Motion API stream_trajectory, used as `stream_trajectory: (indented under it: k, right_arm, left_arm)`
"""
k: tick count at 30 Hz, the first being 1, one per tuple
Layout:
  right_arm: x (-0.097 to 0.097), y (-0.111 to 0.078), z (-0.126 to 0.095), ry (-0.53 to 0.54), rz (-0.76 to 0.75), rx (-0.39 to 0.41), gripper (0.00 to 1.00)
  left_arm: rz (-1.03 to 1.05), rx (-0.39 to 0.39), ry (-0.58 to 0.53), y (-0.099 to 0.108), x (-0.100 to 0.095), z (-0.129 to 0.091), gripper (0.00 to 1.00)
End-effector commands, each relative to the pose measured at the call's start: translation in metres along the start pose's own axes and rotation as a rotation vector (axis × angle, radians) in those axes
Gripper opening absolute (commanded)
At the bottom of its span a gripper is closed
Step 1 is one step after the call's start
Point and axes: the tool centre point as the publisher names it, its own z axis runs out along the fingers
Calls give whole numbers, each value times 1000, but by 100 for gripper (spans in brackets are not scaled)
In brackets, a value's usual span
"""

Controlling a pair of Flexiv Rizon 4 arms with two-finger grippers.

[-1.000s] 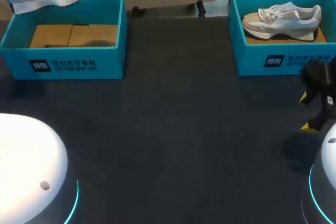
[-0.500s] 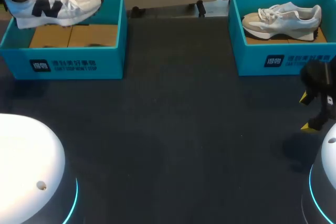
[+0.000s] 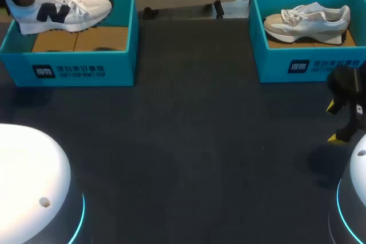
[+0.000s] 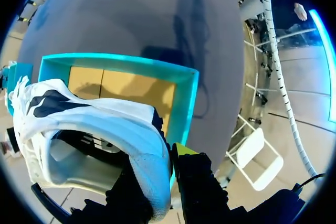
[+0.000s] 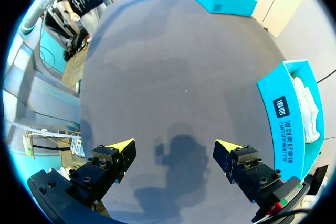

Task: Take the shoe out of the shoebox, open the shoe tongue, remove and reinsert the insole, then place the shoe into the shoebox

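Observation:
A white shoe with a navy letter (image 3: pixel 60 8) hangs over the back of the left teal shoebox (image 3: pixel 74 70), toe pointing right, clear of the cardboard floor. In the left wrist view my left gripper (image 4: pixel 161 178) is shut on the white shoe's heel (image 4: pixel 142 161), one finger inside the collar and one outside. The left shoebox (image 4: pixel 181 103) lies below it. My right gripper (image 3: pixel 334 122) stands open and empty over the table's right edge, in front of the right shoebox (image 3: pixel 309 67). Its fingers (image 5: pixel 118 153) are spread wide around nothing.
The right shoebox (image 5: pixel 286 114) holds a beige and white shoe (image 3: pixel 306 20) sitting upright on its sole. Between the two boxes runs bare dark tabletop (image 3: pixel 189 130). The white domes of my arm bases (image 3: pixel 28 181) stand at both near corners.
The white shoe has come down and slightly right, from the view's upper edge to just over the left box. The right arm has not moved.

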Motion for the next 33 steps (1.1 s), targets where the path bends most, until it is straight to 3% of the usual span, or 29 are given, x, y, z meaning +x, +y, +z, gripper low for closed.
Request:
stream_trajectory:
  k: [1,6,18,24,33]
  right_arm:
    - [1,0,0,-2,1,3,100]
    - [1,0,0,-2,1,3,100]
    - [1,0,0,-2,1,3,100]
    - [1,0,0,-2,1,3,100]
    - [1,0,0,-2,1,3,100]
  left_arm:
    - [-21,17,25,18,-12,16,0]
    - [-52,25,51,24,-20,28,0]
    - [-43,40,94,15,-32,57,0]
    - [-50,47,114,7,-30,72,0]
    - [-9,42,103,-13,-22,74,0]
